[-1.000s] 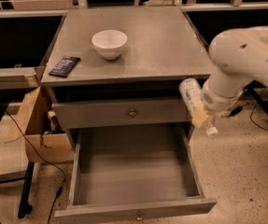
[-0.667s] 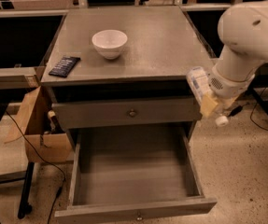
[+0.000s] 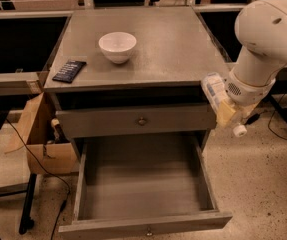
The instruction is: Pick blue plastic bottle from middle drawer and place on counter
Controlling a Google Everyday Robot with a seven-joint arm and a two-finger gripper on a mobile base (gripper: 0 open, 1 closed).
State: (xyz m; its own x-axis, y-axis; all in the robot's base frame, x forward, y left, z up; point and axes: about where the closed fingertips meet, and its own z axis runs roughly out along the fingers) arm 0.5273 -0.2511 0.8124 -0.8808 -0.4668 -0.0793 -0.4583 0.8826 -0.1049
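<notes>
The blue plastic bottle [image 3: 214,92], with a pale blue-and-white label and a white cap [image 3: 239,130], hangs tilted in the air, cap end down, off the cabinet's right side, just below the counter's edge. My gripper [image 3: 224,110] is shut on it, a yellowish finger pad [image 3: 226,115] pressed to its side, under the white arm [image 3: 263,49]. The middle drawer [image 3: 143,189] stands pulled out below and its grey inside is bare. The counter [image 3: 173,39] is the grey cabinet top to the left of the gripper.
A white bowl [image 3: 117,46] and a dark flat packet [image 3: 69,70] lie on the counter's left half. A shut drawer with a round knob [image 3: 142,120] sits above the open one. A cardboard box [image 3: 38,134] and cables stand at the cabinet's left.
The arm has moved up and to the right with the bottle, from beside the shut drawer front to just below the counter's right edge.
</notes>
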